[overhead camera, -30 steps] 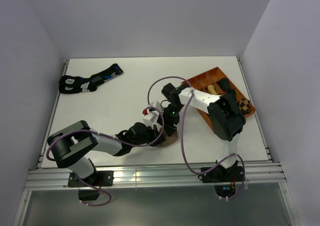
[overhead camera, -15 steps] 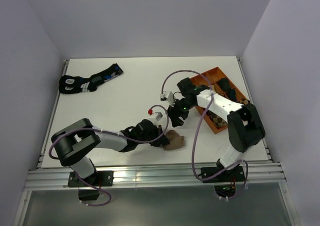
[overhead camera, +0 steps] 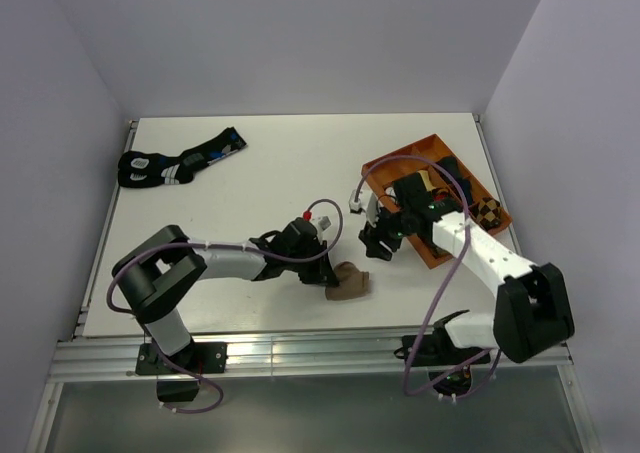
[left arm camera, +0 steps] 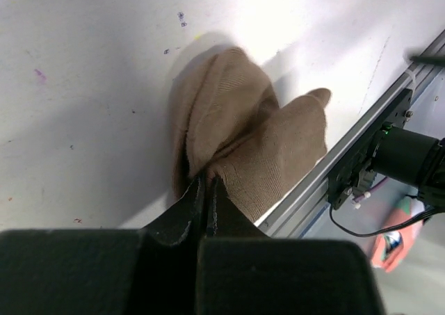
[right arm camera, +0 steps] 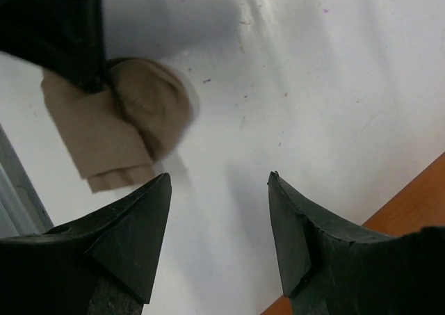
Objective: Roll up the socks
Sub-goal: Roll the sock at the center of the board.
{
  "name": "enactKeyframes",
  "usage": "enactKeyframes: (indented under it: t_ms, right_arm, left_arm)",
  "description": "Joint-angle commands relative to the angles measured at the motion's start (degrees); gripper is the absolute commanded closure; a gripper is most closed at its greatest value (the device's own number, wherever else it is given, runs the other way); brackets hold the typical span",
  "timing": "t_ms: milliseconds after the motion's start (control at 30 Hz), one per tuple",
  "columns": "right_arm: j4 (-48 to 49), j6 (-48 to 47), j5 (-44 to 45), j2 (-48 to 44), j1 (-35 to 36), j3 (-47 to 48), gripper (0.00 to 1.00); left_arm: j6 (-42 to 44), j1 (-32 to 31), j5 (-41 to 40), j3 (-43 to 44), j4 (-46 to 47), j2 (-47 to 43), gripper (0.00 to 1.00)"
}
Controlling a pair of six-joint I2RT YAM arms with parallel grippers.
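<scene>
Tan sock bundle (overhead camera: 349, 281) lies near the front edge of the table (overhead camera: 250, 183), loosely folded. Left gripper (left arm camera: 206, 188) pinches its edge fold, jaws clenched on cloth. Right gripper (right arm camera: 217, 183) hangs nearby, jaws spread, empty. Judged light, soft, springy, liable to unroll; best gripped across the thick middle.

Right gripper (overhead camera: 375, 243) has withdrawn from the tan sock bundle (overhead camera: 350, 280). It now sits right of centre in the top view, beside the orange tray (overhead camera: 395, 154), jaws apart. Its arm has swung to the lower right. The bundle still lies at lower centre. Left gripper (overhead camera: 325, 268) has shifted slightly right, arm stretched further out, pinching the bundle's left edge.
</scene>
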Motion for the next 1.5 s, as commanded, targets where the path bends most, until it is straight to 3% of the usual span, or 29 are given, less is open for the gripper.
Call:
enactKeyframes:
  t_ms: [0,267,600,867,1300,1467]
  right_arm:
    - [1.2,-7.3,-2.1,-6.2,0.1,-3.3,0.35]
    - [-1.4,-16.6,-3.5,-14.3,3.7,-10.5,0.32]
    - [1.3,-13.5,2.0,-15.5,16.3,-14.5,0.32]
    - [3.6,-11.6,4.9,-13.0,20.3,-15.1,0.32]
    - [10.2,-5.3,7.4,-7.0,21.8,-15.5,0.4]
    - [11.3,-4.3,8.7,-2.9,21.8,-14.7,0.53]
  left_arm:
    - [1.8,2.0,4.7,3.1,-11.9,3.1,1.0]
    - [3.3,3.6,7.8,12.2,-18.3,8.9,1.0]
    - [3.0,3.9,8.3,16.4,-20.2,12.1,1.0]
    - [2.8,4.0,8.8,16.1,-19.5,12.1,1.0]
    - [-0.2,4.2,9.8,12.9,-13.9,11.8,0.99]
    - [-4.4,5.2,10.2,8.4,-7.6,9.4,1.0]
